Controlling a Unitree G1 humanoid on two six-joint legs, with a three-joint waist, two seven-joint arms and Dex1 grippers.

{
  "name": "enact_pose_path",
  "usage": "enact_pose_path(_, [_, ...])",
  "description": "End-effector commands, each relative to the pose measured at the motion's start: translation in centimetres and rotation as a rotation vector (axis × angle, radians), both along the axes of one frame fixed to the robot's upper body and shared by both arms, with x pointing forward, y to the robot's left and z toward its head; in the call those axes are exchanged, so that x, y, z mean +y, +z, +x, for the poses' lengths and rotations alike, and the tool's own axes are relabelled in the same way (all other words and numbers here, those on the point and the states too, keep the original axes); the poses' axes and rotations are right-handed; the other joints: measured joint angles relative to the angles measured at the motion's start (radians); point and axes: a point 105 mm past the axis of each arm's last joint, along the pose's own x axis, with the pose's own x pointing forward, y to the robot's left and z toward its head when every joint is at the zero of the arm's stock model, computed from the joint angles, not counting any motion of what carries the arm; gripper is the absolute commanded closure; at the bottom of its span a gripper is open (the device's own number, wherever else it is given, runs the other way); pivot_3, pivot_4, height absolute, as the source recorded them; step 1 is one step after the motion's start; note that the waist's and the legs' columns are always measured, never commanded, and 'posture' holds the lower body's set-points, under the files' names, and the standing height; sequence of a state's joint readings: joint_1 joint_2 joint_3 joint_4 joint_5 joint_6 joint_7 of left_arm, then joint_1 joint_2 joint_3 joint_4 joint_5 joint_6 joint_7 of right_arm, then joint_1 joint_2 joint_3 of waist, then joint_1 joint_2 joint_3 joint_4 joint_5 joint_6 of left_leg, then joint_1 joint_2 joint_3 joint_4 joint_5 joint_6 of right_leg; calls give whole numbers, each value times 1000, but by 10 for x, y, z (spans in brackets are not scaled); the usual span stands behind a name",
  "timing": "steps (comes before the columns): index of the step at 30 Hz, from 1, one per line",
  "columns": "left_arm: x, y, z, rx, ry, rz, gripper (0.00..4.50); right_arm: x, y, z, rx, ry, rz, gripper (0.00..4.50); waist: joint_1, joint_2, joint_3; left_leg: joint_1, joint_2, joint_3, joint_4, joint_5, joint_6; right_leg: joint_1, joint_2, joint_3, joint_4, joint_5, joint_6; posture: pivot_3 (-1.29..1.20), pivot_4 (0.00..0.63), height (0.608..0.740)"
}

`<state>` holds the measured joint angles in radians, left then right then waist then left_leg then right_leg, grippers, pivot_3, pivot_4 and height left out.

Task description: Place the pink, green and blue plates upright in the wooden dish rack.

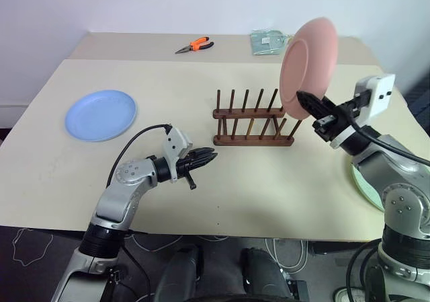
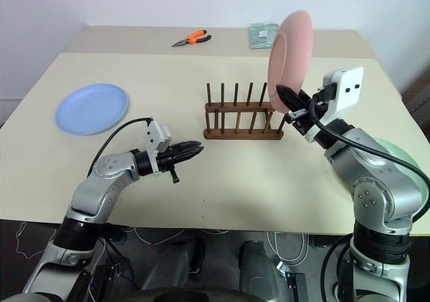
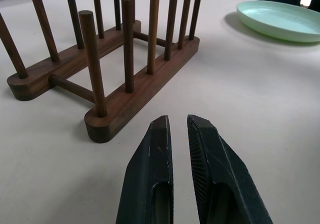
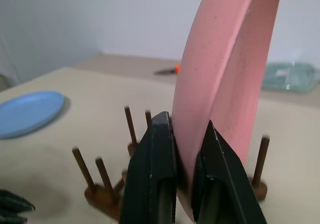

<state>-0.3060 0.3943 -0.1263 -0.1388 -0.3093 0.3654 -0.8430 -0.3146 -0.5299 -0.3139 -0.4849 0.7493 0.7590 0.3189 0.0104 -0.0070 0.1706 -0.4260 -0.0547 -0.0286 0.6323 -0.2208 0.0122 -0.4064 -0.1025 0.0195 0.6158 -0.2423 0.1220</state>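
My right gripper [image 1: 304, 100] is shut on the lower rim of the pink plate [image 1: 308, 58], which it holds upright above the right end of the wooden dish rack [image 1: 254, 120]. No plate stands in the rack. Flat on the table at the left lies the blue plate [image 1: 101, 114]. By the table's right edge sits the green plate [image 3: 281, 19], partly behind my right arm. To the left of the rack, just above the tabletop, my left gripper [image 1: 209, 156] is shut with nothing in it and points at the rack's near left corner.
Orange-handled pliers [image 1: 195, 45] and a clear packet [image 1: 269, 42] lie on the far part of the table [image 1: 269, 187]. Cables hang below the table's front edge.
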Motion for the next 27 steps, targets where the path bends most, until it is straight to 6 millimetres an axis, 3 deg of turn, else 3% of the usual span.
enact_pose_path(1, [-4,10,-5,-39,-22,-18,3954,-1,-6,1,14,-2,-25,4460,0,0,0,0,0,0,0,0,0,0,0,0,0,0,0,0,150,738])
enact_pose_path(2, [-4,10,-5,-38,-24,-17,3954,-2,-8,3,21,-10,-30,4460,0,0,0,0,0,0,0,0,0,0,0,0,0,0,0,0,150,738])
enact_pose_path(3, [-4,10,-5,-39,-26,-15,3954,-3,-10,4,23,-11,-37,4088,0,0,0,0,0,0,0,0,0,0,0,0,0,0,0,0,150,738])
enact_pose_path(9, [-9,11,-6,-45,-41,-13,3954,-14,-2,9,-62,-65,-153,1324,0,0,0,0,0,1,0,0,0,0,1,0,0,0,0,0,150,738])
enact_pose_path(11, [-10,11,-6,-43,-46,-14,3954,-21,2,6,-86,-75,-189,1324,1,0,0,0,0,1,0,0,0,0,2,0,0,0,0,0,150,738])
enact_pose_path(15, [-13,9,-7,-36,-57,-17,3954,-62,0,-18,-50,-87,-296,1324,10,0,0,0,0,1,0,0,1,2,2,-1,-1,0,1,0,150,738])
enact_pose_path(22, [-17,3,-8,-14,-94,-14,3954,-124,-75,-49,283,-237,-572,1324,-4,0,-1,1,0,2,1,-1,1,2,1,1,-1,0,0,0,150,738])
enact_pose_path(27, [-24,3,-7,-8,-123,-20,3954,-123,-100,-53,332,-300,-600,1324,-7,1,-1,2,1,2,2,-1,1,2,2,2,0,-1,0,0,150,738])
